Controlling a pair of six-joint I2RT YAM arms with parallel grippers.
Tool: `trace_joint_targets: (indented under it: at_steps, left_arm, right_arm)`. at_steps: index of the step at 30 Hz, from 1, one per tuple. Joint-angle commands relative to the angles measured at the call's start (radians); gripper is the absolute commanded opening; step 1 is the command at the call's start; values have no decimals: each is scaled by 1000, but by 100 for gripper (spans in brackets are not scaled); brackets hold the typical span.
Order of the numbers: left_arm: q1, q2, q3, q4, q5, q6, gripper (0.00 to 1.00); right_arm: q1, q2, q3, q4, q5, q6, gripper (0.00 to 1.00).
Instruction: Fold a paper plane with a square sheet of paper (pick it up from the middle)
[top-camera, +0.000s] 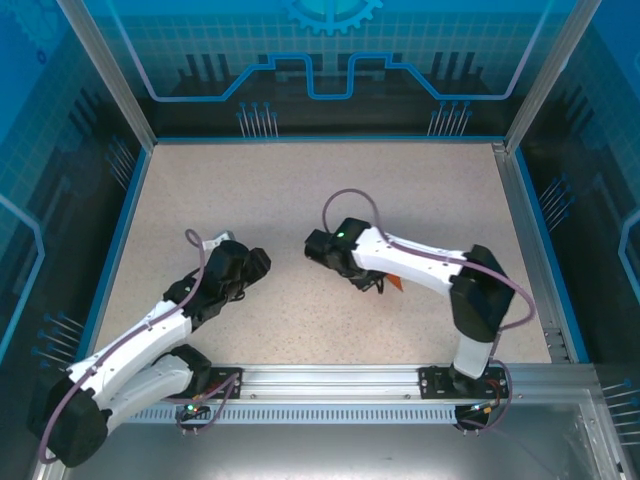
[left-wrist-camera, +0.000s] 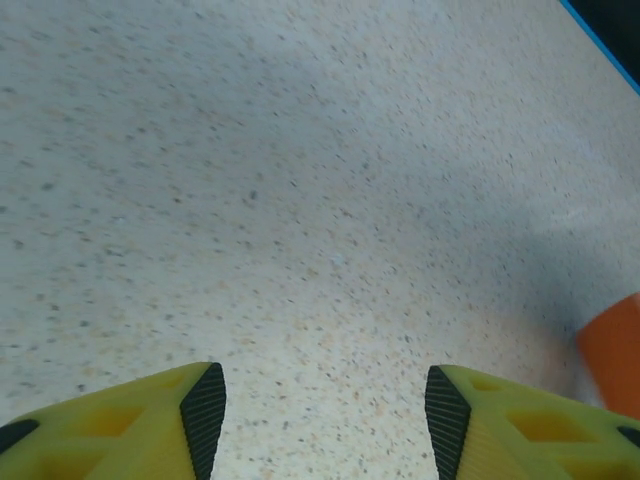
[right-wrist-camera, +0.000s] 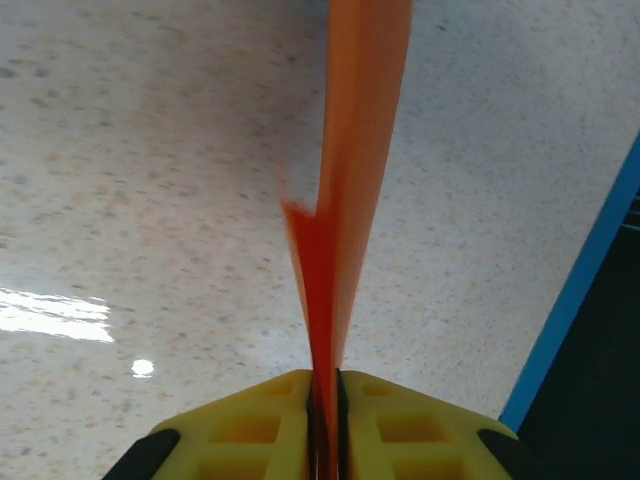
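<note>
My right gripper (right-wrist-camera: 325, 385) is shut on the orange sheet of paper (right-wrist-camera: 355, 150). The sheet is folded narrow and I see it edge-on, rising straight out from between the yellow fingers above the speckled table. From this angle I cannot tell whether it has the shape of a paper plane. In the top view a small orange tip of the paper (top-camera: 397, 284) pokes out beside the right gripper (top-camera: 375, 282) near the table's middle. My left gripper (left-wrist-camera: 320, 400) is open above bare tabletop with nothing between its pads. It sits left of the right one (top-camera: 255, 262). An orange corner (left-wrist-camera: 615, 350) shows at its right.
The speckled beige table (top-camera: 300, 190) is bordered by a blue edge (right-wrist-camera: 585, 270) and framed by dark walls with blue patterns (top-camera: 330, 60). A metal rail (top-camera: 330, 380) runs along the near side by the arm bases.
</note>
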Motion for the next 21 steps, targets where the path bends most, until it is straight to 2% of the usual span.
trace_joint_targets:
  at_steps: [1,3,6,8,10,15,19,21]
  left_arm:
    - [27,-61,-30,-60,-65,-13,60]
    - [38,-85,-39,-73,-67,-7,60]
    - [50,-111,-39,-95,-65,10,62]
    - [58,-118,-28,-111,-51,34,62]
    - [61,-120,-13,-123,-37,55,63]
    - [63,-101,-19,-59,76,70,63]
    - [62,0,-29,137,303,130,60]
    - [54,95,-7,222,401,156,59]
  right_arm:
    - [55,141,95,2,-139,51,16]
    - [82,233,169,16,-198,63,20]
    - [116,313,265,95,-333,21,34]
    - [123,291,277,201,-447,-7,40]
    - [119,223,239,313,-515,-13,50]
    - [42,-23,14,520,-573,2,64]
    - [-70,-263,-262,667,-573,73,68]
    - [-142,-371,-411,753,-621,121,68]
